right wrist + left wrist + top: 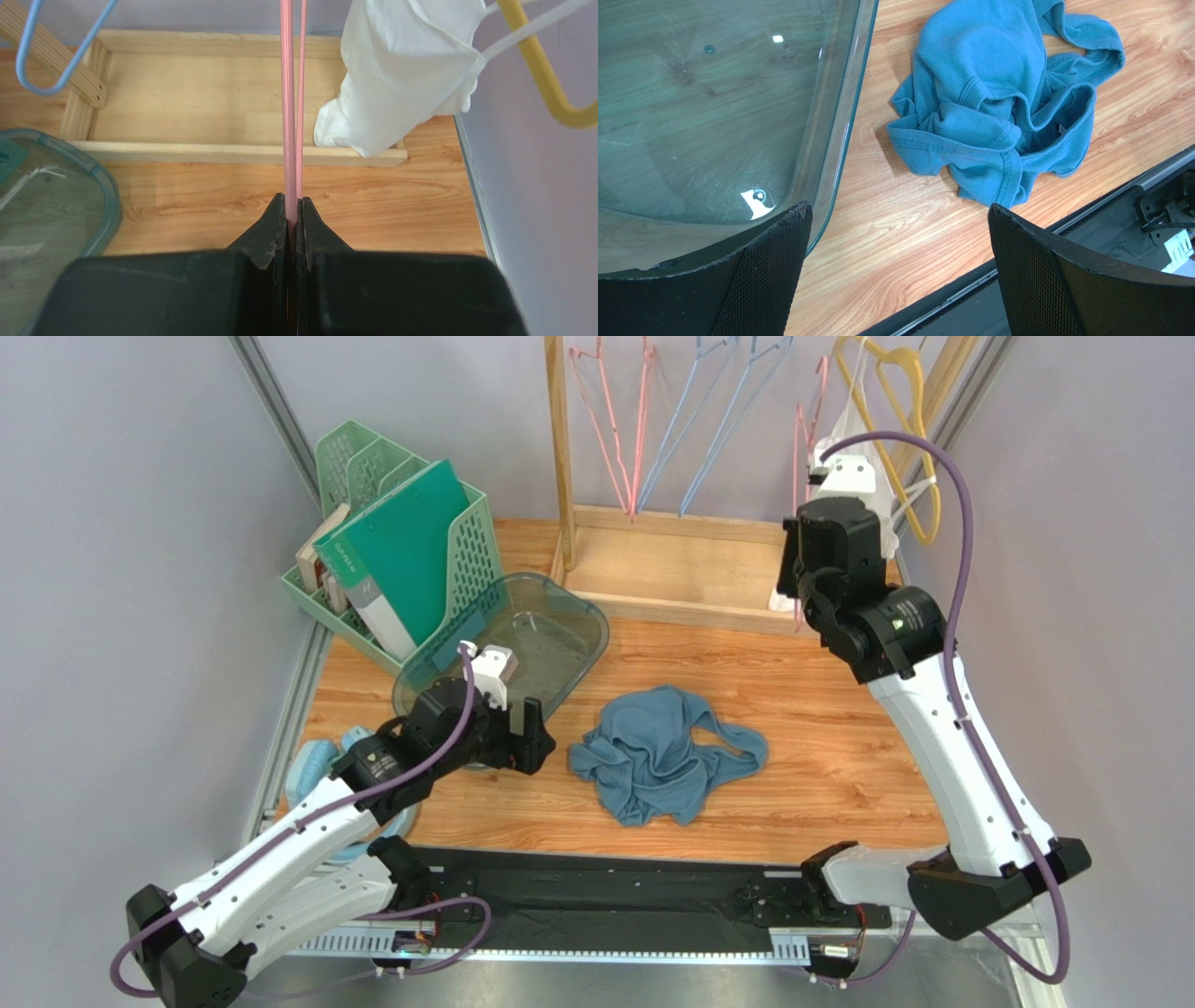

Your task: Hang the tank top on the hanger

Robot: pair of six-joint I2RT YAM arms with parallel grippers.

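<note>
The blue-teal tank top [666,753] lies crumpled on the wooden table, also seen in the left wrist view [990,91]. My left gripper [537,739] [899,210] hangs wide open just left of it, over bare wood, with nothing between its fingers [773,266]. My right gripper [795,588] [293,204] is raised at the rack's right end and is shut on the thin pink hanger [286,105] [804,441], whose two wires run up from the fingertips. The hanger's hook is out of view.
A clear plastic bin [540,637] [724,105] sits by the left gripper. The wooden rack [673,560] carries pink and light-blue hangers [701,420], a yellow hanger [540,70] and a white garment [407,77]. A green file basket [407,546] stands back left.
</note>
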